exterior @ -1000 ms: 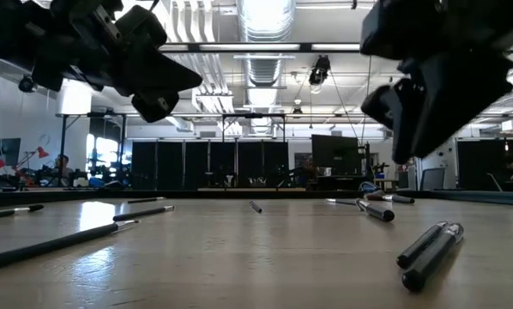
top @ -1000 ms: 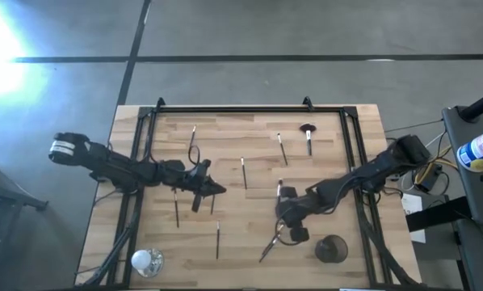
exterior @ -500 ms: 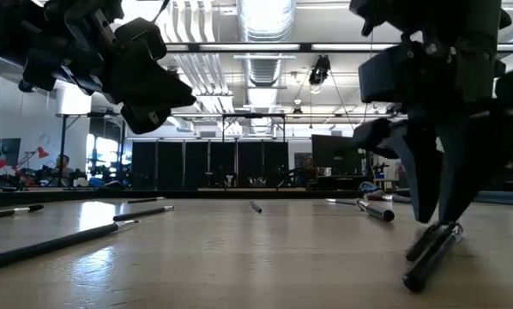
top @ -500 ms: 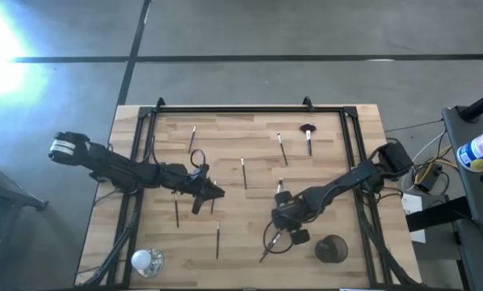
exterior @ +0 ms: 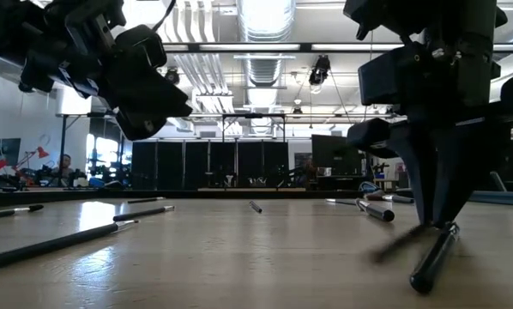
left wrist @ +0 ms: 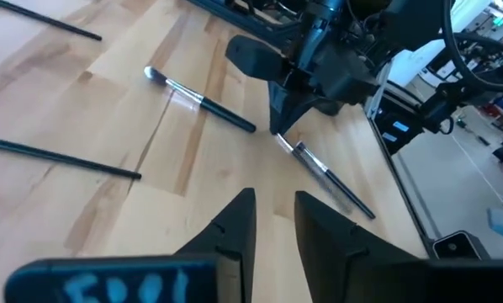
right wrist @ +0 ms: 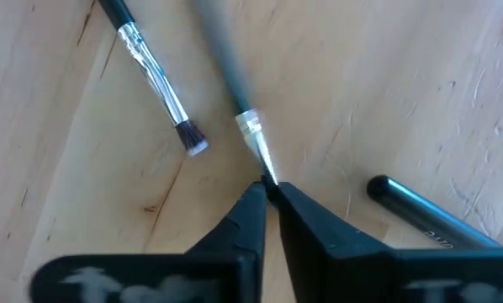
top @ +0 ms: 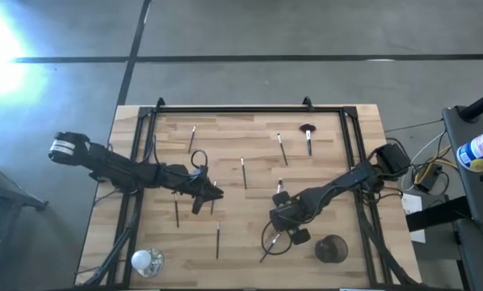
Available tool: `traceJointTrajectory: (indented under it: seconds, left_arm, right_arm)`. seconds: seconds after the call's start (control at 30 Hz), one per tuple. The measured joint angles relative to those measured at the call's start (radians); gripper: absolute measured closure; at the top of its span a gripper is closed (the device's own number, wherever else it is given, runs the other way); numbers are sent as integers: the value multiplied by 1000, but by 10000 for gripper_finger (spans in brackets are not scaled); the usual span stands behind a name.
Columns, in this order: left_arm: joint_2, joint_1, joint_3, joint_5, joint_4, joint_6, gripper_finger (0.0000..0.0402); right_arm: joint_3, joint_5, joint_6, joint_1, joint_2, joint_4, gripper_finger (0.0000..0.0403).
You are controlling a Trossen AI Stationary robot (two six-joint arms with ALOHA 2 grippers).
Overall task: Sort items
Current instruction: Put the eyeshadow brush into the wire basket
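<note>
My right gripper point(right wrist: 267, 192) pinches the tip of a slim brush point(right wrist: 235, 93), its 2 fingers point(right wrist: 239, 223) pressed almost together around the pale bristle end, down at the wooden table point(top: 249, 166) near its front edge. Half a second ago the same fingers stood spread astride the paired brushes there; now they have closed, and in the low view one stick shows as a blur beside the gripper point(exterior: 437, 225), so I judge it is being dragged or lifted while its neighbour point(exterior: 433, 257) lies put. A second short brush point(right wrist: 155, 76) with a silver ferrule rests just beside the one I hold, and a dark handle end point(right wrist: 420, 215) lies near on the other side. My left gripper point(top: 212, 191) hovers above the table's left half, fingers point(left wrist: 235, 231) narrowly apart and holding nothing, much where it hung a second ago. Beyond it the remaining items lie scattered: a brush with a wide round head point(top: 308, 130) near the back, others point(top: 244, 171) across the middle, 1 point(top: 217, 239) near the front. The shiny cup point(top: 145, 260) sits at the front left corner, the dark cup point(top: 331, 249) at front right, just beside my working arm. The grip on a bristle tip looks slender; the brush may swing or slip on the way to a cup.
</note>
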Motion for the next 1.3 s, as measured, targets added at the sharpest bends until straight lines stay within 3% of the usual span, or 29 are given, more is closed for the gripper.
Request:
traceJointTrajectory:
  seconds: [0.13, 0.27, 0.57, 0.87, 1.3]
  left_arm:
    - [0, 0, 0, 11, -4, -68, 326]
    - [1, 0, 47, 55, -114, -129, 319]
    - [6, -26, 193, 145, -290, -179, 269]
    - [97, -30, 312, 233, -350, -200, 259]
    - [195, -31, 403, 304, -449, -213, 260]
  right_arm:
    - [-2, 3, 0, 0, -16, 0, 393]
    - [13, 53, 13, 1, -51, -52, 394]
    - [248, 210, -97, 5, -77, -226, 394]
    - [489, 381, -315, -25, -16, -348, 394]
    - [597, 459, -441, -34, 53, -370, 394]
